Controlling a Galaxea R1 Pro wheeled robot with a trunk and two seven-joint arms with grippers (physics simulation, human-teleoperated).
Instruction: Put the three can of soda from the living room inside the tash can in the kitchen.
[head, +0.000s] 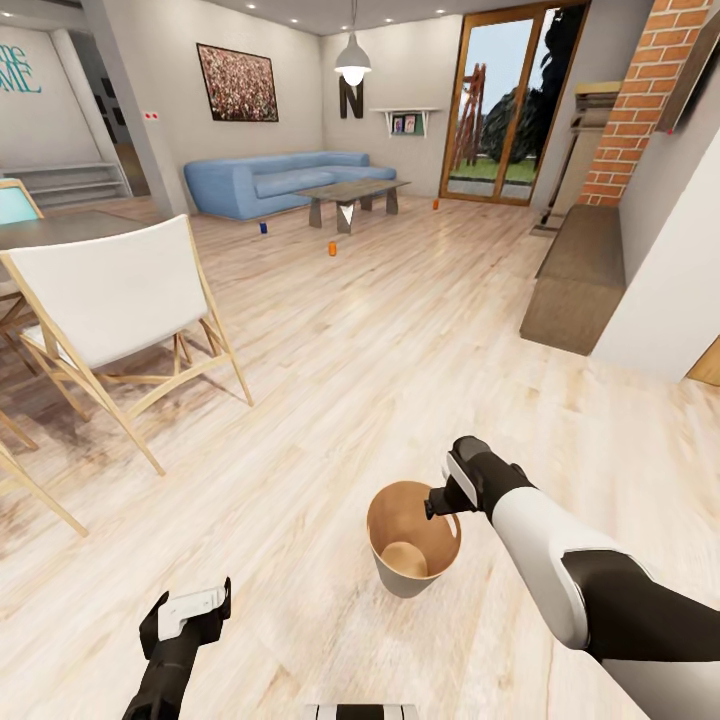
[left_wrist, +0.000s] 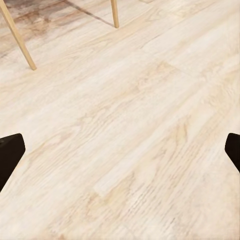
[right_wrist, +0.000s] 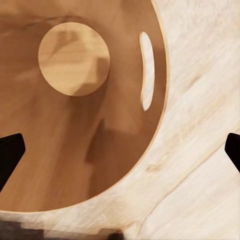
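The tash can (head: 410, 560), a copper-brown tapered bin with a tan inside, stands on the plank floor just in front of me. My right gripper (head: 437, 500) hovers over its far right rim, jaws wide open. In the right wrist view the tash can (right_wrist: 75, 125) looks empty, its rim passing between the open right gripper (right_wrist: 120, 150) fingers. Far off in the living room lie the cans of soda: a dark blue one (head: 263, 227), an orange one (head: 332, 248) and another orange one (head: 436, 204). My left gripper (head: 195, 612) hangs open over bare floor, as the left wrist view (left_wrist: 120, 150) shows.
A white folding chair (head: 120, 300) and a dining table edge (head: 60, 228) stand at the left. A blue sofa (head: 270, 180) and a low wooden table (head: 350, 195) sit at the back. A brown bench (head: 580, 275) and a brick column (head: 640, 100) line the right.
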